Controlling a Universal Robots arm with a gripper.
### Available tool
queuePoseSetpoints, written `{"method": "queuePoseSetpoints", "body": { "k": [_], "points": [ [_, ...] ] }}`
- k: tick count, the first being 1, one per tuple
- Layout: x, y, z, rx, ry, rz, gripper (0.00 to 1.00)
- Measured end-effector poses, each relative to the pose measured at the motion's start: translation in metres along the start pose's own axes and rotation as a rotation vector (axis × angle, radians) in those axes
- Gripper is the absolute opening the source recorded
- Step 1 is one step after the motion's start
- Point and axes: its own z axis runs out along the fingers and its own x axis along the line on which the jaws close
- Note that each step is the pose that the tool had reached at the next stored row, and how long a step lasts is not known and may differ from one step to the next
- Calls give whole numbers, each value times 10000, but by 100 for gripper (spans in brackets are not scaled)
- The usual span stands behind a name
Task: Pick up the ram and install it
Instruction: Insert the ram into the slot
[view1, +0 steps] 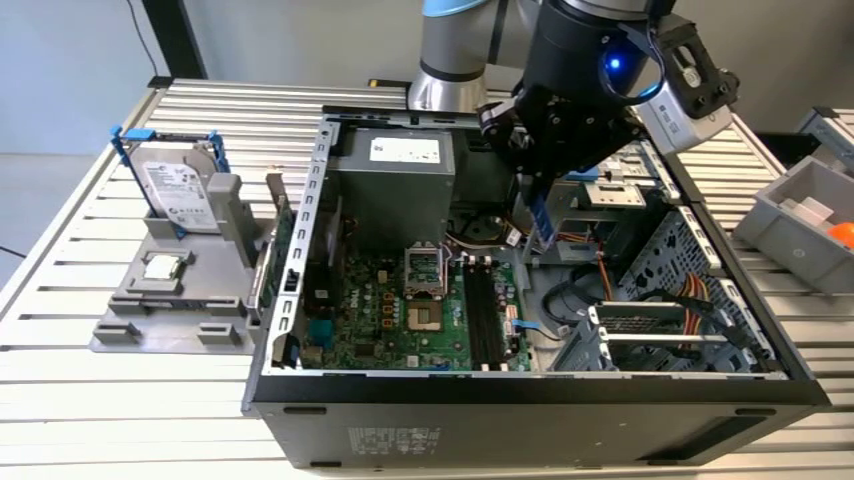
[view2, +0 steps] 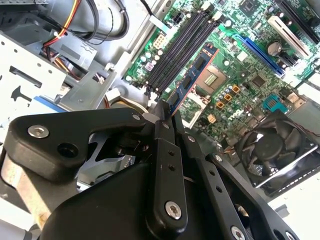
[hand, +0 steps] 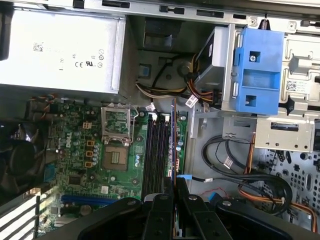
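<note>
Ram (view2: 192, 77) hangs edge-down from the gripper (view2: 167, 117), whose jaws are clamped on its upper end; in the second wrist view the dark bluish board with its red-edged side runs out from between the fingertips (view2: 162, 112) toward the motherboard (view2: 250, 75). In the exterior view the stick (view1: 545, 222) shows as a thin blue strip below the black gripper body (view1: 567, 110), held above the open computer case (view1: 534, 390), well clear of the board below.

As I judge it, the pickup is done and the carry-over to the board is in hand; seating has not begun. The black memory slots (hand: 157, 150) lie just beside the stick's line, at about nine o'clock of it in the first wrist view, running the same way as the held board (hand: 173, 145). The next move would call for matching the stick's edge to one slot along its full length and coming straight down, with no tilt.

Room is fair but bounded. The empty CPU socket (hand: 115, 150) sits on the far side of the slots, the power supply (hand: 60, 50) beyond their upper end, and a blue drive bracket (hand: 257, 70) with loose cables (hand: 235, 165) crowds the other side. The case fan (view2: 272, 147) lies well beyond the socket. The case wall (view1: 314, 210) stands well apart.
</note>
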Motion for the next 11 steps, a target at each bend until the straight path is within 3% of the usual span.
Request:
{"method": "queuePoseSetpoints", "body": {
  "k": [11],
  "points": [
    [2, -8, 161, 9, -8, 162, 0]
  ]
}}
